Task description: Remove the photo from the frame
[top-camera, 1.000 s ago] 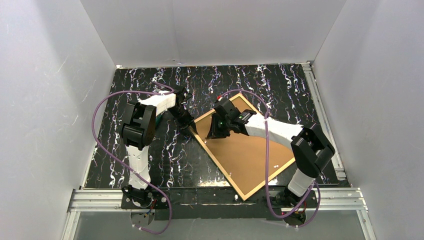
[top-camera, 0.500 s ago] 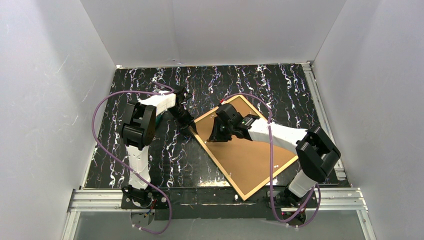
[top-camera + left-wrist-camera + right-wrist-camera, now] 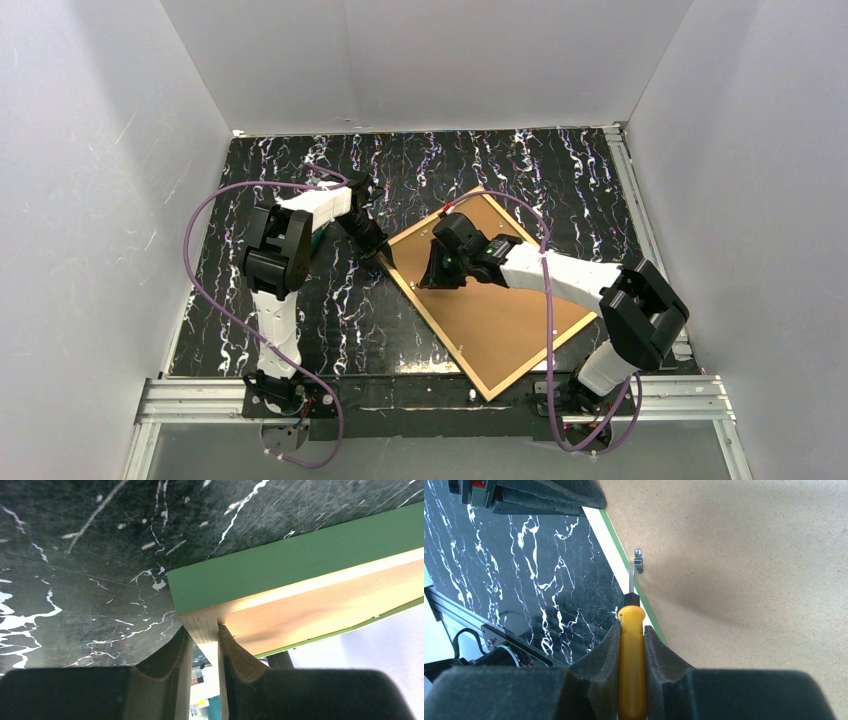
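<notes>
The frame (image 3: 440, 332) lies face down on the black marbled table, with its light wood back edges up. A brown backing board (image 3: 500, 310) fills it, and the photo is hidden underneath. My left gripper (image 3: 380, 255) is shut on the frame's left corner; the left wrist view shows the green front (image 3: 300, 565) and my gripper (image 3: 204, 627) pinching the wood edge. My right gripper (image 3: 631, 627) is shut on a yellow-handled screwdriver (image 3: 631, 655). Its metal tip rests at a small metal clip (image 3: 638, 560) by the frame's green edge (image 3: 616, 541).
The backing board (image 3: 734, 580) spreads to the right of the tool. The frame's near corner overhangs the table's front rail (image 3: 420, 390). White walls enclose the table on three sides. Purple cables loop from both arms.
The right arm's elbow has swung out to the right and the right gripper has shifted slightly towards the near side along the frame's edge. The left arm has not moved.
</notes>
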Robot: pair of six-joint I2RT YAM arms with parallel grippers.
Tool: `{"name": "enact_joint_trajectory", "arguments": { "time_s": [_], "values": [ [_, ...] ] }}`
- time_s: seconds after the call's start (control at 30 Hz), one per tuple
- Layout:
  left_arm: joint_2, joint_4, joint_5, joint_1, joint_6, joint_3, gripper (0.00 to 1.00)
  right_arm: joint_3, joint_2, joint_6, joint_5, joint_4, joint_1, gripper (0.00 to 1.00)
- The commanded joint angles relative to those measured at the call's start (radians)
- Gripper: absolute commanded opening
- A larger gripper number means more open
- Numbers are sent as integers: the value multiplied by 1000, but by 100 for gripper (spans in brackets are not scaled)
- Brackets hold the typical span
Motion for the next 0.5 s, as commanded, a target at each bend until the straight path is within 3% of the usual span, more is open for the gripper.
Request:
{"name": "enact_joint_trajectory", "arguments": {
  "time_s": [0.0, 0.23, 0.47],
  "values": [
    [42, -92, 0, -3, 27, -16, 0, -11, -18, -12, 97, -174, 10, 1],
    [45, -93, -1, -3, 28, -14, 0, -10, -91, -49, 145, -210, 11, 1],
    [55, -112, -5, -3, 34, 4, 1, -115, -343, -80, 68, -148, 16, 1]
  ]
}}
